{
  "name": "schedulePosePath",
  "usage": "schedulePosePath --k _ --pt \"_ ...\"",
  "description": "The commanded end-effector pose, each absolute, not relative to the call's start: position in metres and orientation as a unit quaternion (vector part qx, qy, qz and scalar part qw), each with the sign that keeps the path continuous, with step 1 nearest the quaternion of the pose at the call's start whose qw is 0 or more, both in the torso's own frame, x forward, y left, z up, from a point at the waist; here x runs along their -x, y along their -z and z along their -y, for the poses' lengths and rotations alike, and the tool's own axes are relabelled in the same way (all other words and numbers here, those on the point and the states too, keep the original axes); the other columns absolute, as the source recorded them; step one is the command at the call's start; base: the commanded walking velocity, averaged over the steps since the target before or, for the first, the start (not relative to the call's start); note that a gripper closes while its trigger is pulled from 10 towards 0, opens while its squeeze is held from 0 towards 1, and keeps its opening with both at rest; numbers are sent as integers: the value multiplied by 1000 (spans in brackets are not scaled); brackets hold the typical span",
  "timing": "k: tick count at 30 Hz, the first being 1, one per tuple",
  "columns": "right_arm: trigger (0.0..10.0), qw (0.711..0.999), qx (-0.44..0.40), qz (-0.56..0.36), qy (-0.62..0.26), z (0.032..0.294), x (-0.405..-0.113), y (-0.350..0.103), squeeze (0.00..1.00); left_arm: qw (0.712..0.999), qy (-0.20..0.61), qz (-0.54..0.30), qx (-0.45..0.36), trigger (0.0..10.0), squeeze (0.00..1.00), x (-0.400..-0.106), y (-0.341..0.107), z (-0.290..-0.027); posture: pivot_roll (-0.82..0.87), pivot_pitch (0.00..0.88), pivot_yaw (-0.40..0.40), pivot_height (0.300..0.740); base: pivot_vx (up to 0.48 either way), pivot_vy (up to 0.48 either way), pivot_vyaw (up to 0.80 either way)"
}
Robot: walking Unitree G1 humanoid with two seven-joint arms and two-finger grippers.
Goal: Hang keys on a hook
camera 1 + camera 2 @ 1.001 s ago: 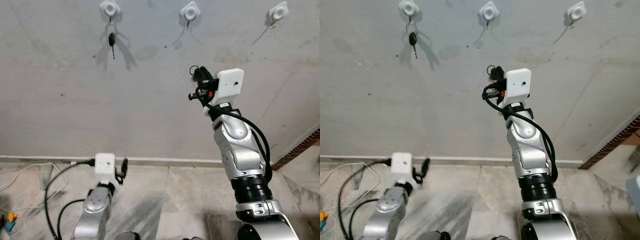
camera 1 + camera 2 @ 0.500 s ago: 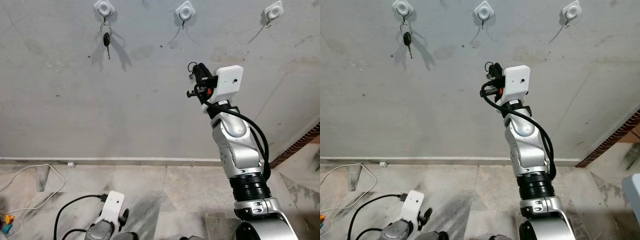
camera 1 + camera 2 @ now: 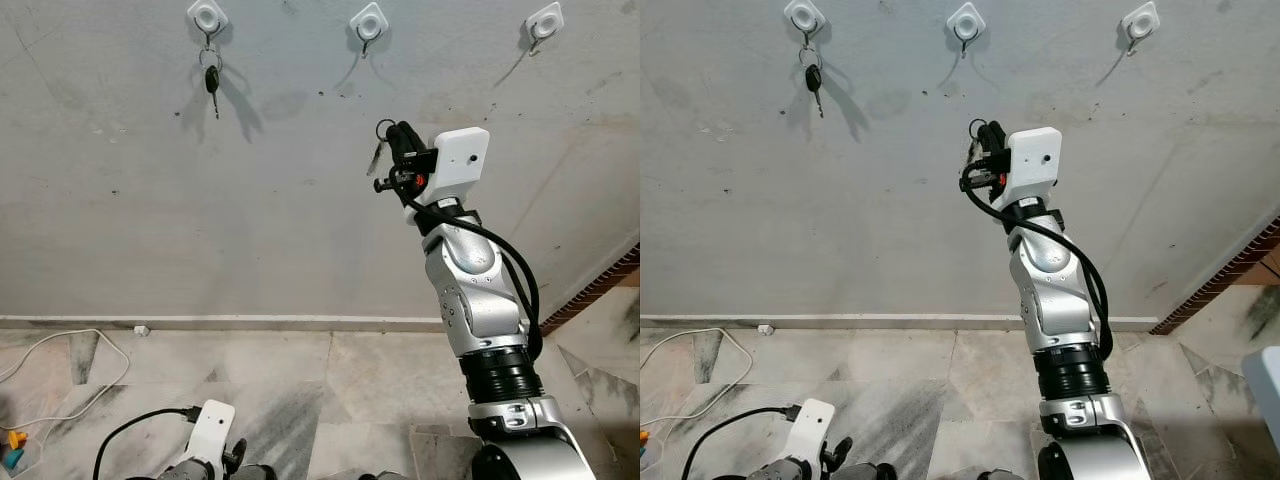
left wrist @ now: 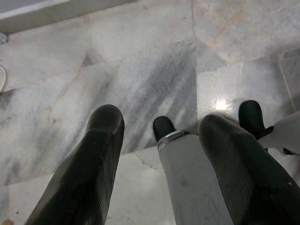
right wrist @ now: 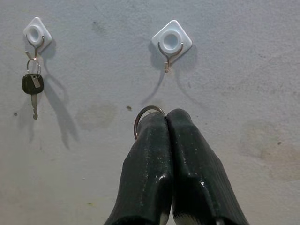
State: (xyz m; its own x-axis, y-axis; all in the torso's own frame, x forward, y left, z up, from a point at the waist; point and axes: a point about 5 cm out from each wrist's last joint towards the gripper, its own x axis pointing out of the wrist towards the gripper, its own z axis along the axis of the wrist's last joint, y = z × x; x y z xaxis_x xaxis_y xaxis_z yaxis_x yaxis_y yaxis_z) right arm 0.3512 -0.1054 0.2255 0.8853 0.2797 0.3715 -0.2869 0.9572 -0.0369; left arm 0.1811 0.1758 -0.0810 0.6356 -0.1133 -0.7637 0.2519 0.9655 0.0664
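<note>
Right gripper point(image 5: 166, 123) hides part of key ring point(image 5: 143, 114).

A: Top of frame, three white hooks on the grey wall. The left hook point(image 3: 207, 17) has a black key point(image 3: 212, 82) dangling.

B: Yep, and the right gripper point(image 3: 398, 137), raised below the middle hook point(image 3: 367, 22), pinches a key ring point(image 3: 378, 140).
</note>
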Motion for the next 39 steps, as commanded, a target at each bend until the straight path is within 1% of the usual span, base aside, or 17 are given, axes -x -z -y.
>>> schedulePosePath --k 1,5,23,26,28,29,31,35,39 --pt "10000 970 -7 193 -149 104 -349 -227 0 897 100 -422 -85 10000 0 -176 84 -177 61 126 -17 740 0 0 0" --pt "10000 970 -7 193 -150 104 -349 -227 0 896 105 -422 -89 10000 0 -177 83 -177 60 127 -18 740 131 0 0" --pt "10000 971 -4 193 -142 109 -347 -225 0 889 107 -433 -103 10000 0 -170 86 -182 59 128 -16 740 324 0 0" --pt "10000 971 -4 197 -138 112 -344 -224 0 889 106 -434 -104 10000 0 -170 87 -182 60 128 -19 740 0 0 0" --pt "10000 969 -6 206 -134 116 -336 -223 0 887 101 -437 -108 10000 0 -169 87 -183 65 129 -21 740 0 0 0" --pt "10000 967 -15 221 -128 119 -329 -224 0 891 99 -433 -98 10000 0 -169 87 -183 65 130 -21 740 0 0 0" --pt "10000 968 -30 222 -115 124 -318 -222 0 890 98 -434 -102 10000 0 -168 87 -185 63 131 -19 740 0 0 0" --pt "10000 968 -37 220 -118 124 -307 -221 0 888 97 -436 -106 10000 0 -167 87 -187 54 134 -14 740 0 0 0" --pt "10000 965 -32 215 -144 120 -298 -221 0 885 99 -440 -112 10000 0 -165 88 -190 36 133 -7 740 0 0 0"
